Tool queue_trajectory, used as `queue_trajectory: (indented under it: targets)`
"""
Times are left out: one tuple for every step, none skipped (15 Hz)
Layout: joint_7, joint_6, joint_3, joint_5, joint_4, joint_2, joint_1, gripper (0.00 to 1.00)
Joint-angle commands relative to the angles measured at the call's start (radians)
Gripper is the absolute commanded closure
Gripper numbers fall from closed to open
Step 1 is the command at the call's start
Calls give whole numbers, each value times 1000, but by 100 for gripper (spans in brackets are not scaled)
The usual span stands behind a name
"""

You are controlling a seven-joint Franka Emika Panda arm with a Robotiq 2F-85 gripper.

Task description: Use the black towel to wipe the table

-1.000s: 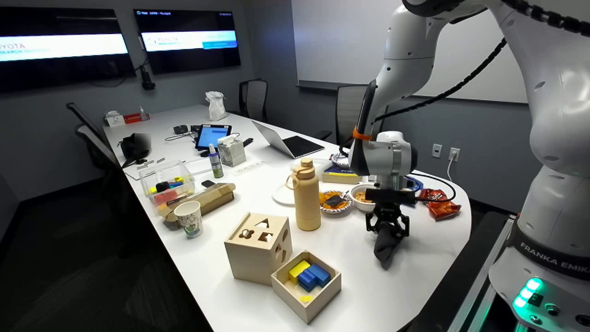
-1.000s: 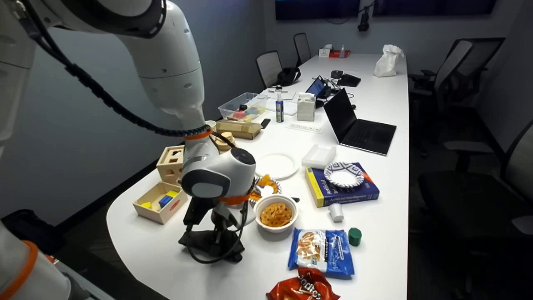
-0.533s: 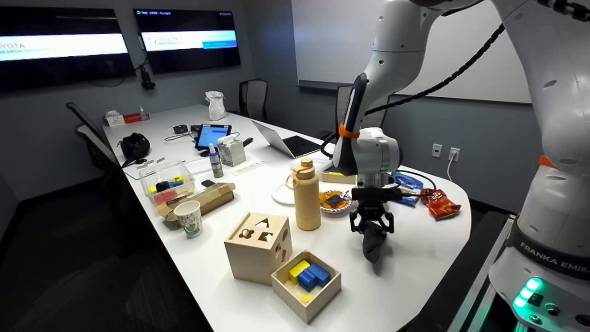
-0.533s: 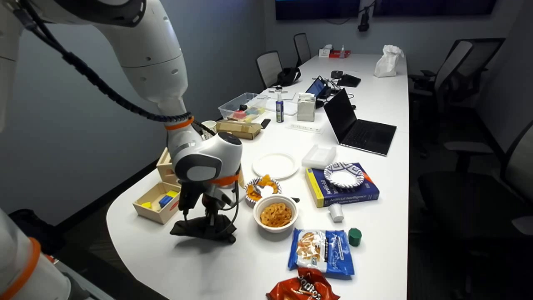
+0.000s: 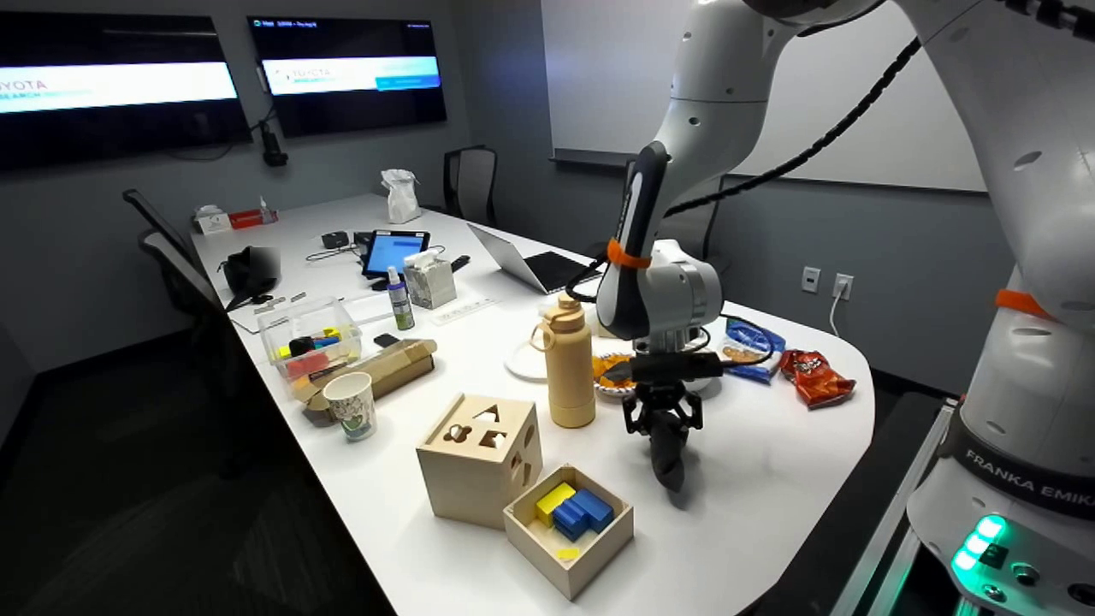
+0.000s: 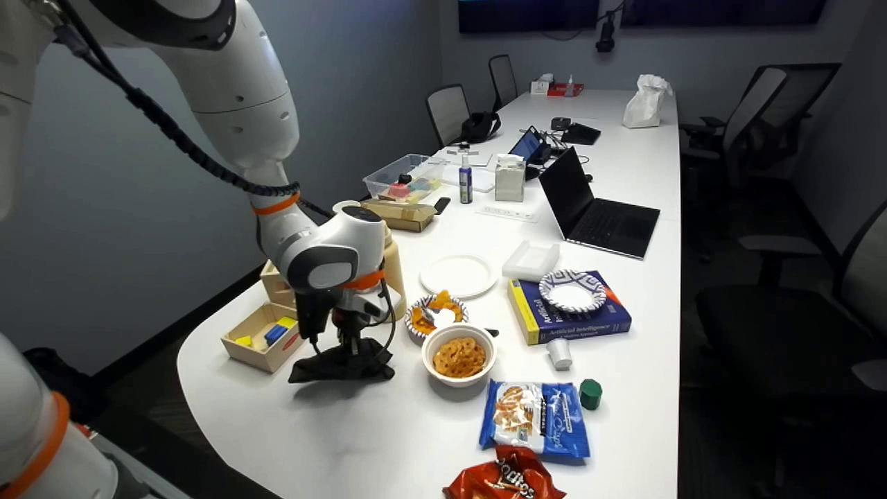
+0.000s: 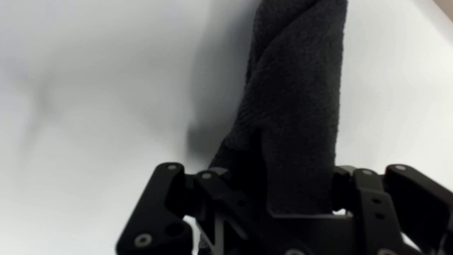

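The black towel hangs bunched below my gripper, which is shut on it. In an exterior view the cloth spreads out to both sides of the fingers, low over the white table. Its shadow falls close by; I cannot tell whether its lower edge touches the tabletop. Seen from the wrist, the folded towel runs from between the jaws up to the top of the picture. The fingertips are partly hidden by the cloth there.
Near the towel stand a tan bottle, a wooden shape box and an open wooden tray with blocks. A bowl of snacks, a blue bag and a red bag lie on its other side.
My gripper has carried the towel across the tabletop, closer to the tan bottle and the wooden boxes, away from the red bag. The grip on the cloth stays the same.
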Motion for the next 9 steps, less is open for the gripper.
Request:
queue_trajectory:
  targets:
    - [-20,33,32,-35,18,23,5,95]
    - [-36,40,51,-33,16,23,-2,95]
    - [-58,45,71,-30,15,27,-13,95]
    - [-73,43,88,-26,12,26,-19,95]
    - [-88,38,103,-23,5,25,-23,95]
    - [-90,30,112,-20,-3,23,-24,95]
    - [-86,25,120,-14,-20,16,-23,95]
    - [-79,24,129,-5,-37,9,-26,95]
    - [-56,16,132,13,-65,-5,-27,95]
